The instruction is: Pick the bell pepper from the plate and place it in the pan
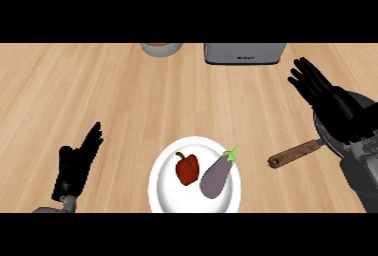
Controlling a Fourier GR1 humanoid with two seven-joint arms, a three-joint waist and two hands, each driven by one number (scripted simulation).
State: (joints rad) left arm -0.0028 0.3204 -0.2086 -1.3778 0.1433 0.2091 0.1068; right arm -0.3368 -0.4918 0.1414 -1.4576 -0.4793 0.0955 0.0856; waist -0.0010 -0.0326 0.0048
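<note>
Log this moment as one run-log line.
bell pepper on plate beside eggplant | right hand open over pan | left hand open, resting

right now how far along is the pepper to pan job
Nothing looks done: the bell pepper lies on the plate beside the eggplant. Nothing is in hand; the right hand is open over the pan, the left hand open. Picking and placing remain.

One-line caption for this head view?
Red bell pepper and eggplant on white plate; right hand open above pan, left hand resting.

One plate (pixel 166 192), pepper (pixel 187 169), eggplant (pixel 216 177), pan (pixel 295 154) (two hands).
</note>
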